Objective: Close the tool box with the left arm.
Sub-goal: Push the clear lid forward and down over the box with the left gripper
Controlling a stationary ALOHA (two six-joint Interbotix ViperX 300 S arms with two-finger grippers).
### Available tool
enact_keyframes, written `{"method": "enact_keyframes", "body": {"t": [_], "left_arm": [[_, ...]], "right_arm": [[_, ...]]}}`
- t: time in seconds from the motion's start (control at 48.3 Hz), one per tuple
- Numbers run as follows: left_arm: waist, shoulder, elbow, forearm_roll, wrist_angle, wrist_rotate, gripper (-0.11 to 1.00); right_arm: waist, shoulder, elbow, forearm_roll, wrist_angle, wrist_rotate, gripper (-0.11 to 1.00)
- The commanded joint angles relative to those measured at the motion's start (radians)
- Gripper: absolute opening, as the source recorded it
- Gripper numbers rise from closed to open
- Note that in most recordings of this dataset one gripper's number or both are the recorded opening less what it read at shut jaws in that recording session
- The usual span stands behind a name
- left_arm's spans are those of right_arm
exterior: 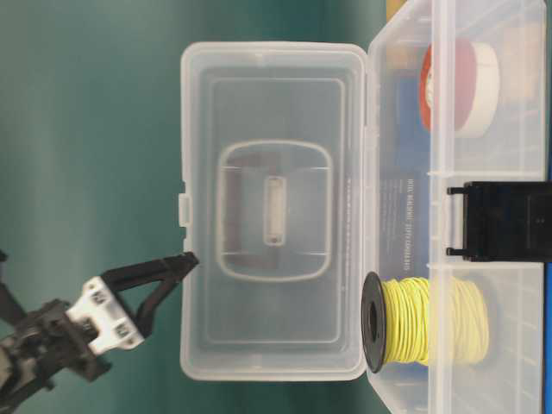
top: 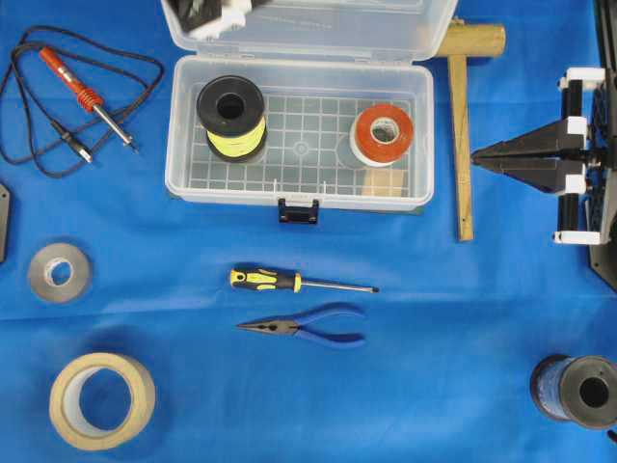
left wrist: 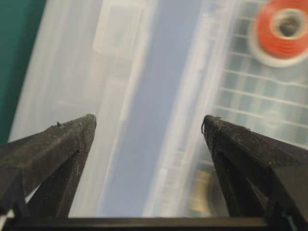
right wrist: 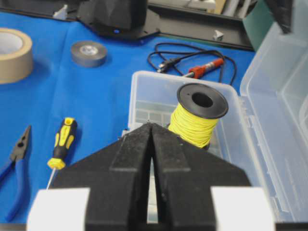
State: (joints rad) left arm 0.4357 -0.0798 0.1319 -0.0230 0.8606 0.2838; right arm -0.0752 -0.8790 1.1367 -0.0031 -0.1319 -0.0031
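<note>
Blue cloth [top: 434, 386] spread smooth over the whole work surface, faintly creased. Plain dark green backdrop [exterior: 86, 129] behind, seen from table level. Even, soft lighting, with only short shadows.

A robot lab bench set up like a workshop: a blue cloth [top: 434, 386] covers the table, with a soldering iron [top: 85, 95], screwdriver [top: 299, 282], pliers [top: 304, 327], tape rolls [top: 101, 400] and wire spools [top: 231, 118] laid out, two black robot arms [top: 549, 159] mounted at its sides, a green backdrop [exterior: 86, 129] behind
</note>
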Motion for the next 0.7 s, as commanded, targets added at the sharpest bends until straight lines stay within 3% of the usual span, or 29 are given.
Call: {"method": "enact_keyframes", "body": {"t": [0.0,0.249,0.684], "left_arm": [[-0.057,-0.006,0.014,-0.009,0.043,-0.032,0.90],[-0.149,-0.041,0.038,-0.008,0.117,-0.126,0.90],[-0.407,-0.109,0.058,-0.008,0.152,-0.232,0.90]], "right_arm": [[-0.003,0.006,-0.011,0.000,-0.008,0.002,0.00],[-0.003,0.008,-0.009,0.000,-0.008,0.002,0.00],[-0.003,0.011,-0.011,0.000,-0.011,0.002,0.00]]}}
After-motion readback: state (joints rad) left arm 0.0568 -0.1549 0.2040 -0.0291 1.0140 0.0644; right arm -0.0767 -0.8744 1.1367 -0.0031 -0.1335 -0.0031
